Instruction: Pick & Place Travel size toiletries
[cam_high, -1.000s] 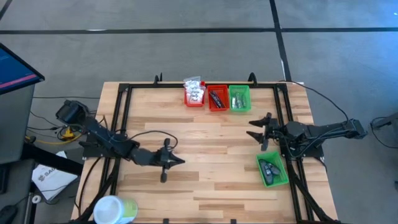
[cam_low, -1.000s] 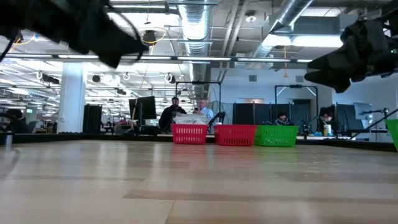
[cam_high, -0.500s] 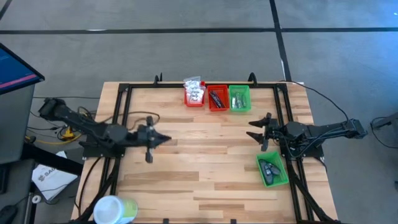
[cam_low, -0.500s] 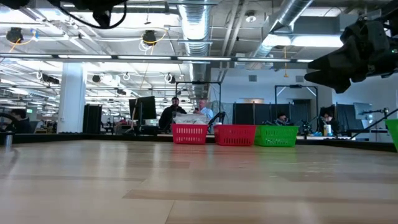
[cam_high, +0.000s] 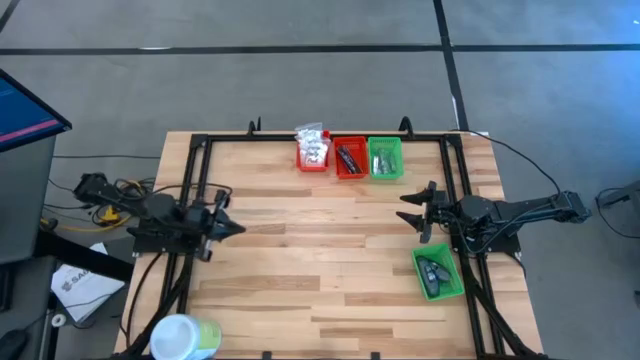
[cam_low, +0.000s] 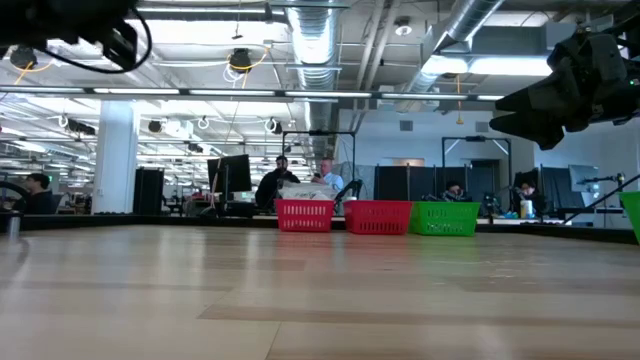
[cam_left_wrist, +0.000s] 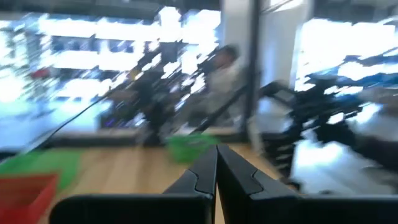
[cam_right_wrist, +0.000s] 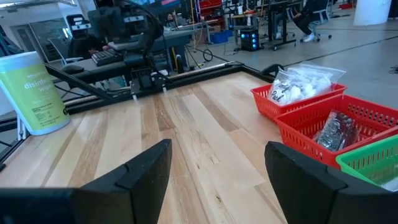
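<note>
The travel size toiletries lie sorted in bins. White crinkly packets (cam_high: 312, 148) fill a red bin (cam_right_wrist: 273, 107) at the far edge. Dark sticks (cam_high: 349, 157) lie in a second red bin (cam_high: 349, 172), silvery sachets (cam_high: 384, 156) in a green bin (cam_high: 385, 175). Dark ovals (cam_high: 434, 270) lie in another green bin (cam_high: 440, 292) at the right. My left gripper (cam_high: 232, 228) hangs shut and holds nothing near the table's left edge. My right gripper (cam_high: 410, 215) stands open with nothing between its fingers, near the right edge.
A big white-and-green tub (cam_high: 185, 337) stands at the near left corner. A black frame (cam_high: 195, 190) runs along the table's sides. The wood (cam_high: 320, 260) between the two arms is bare. People sit at desks (cam_low: 300, 180) beyond the far edge.
My left gripper has drawn back from the middle of the table toward the left edge and risen, tipping up to about level. It has stayed shut and holds nothing.
</note>
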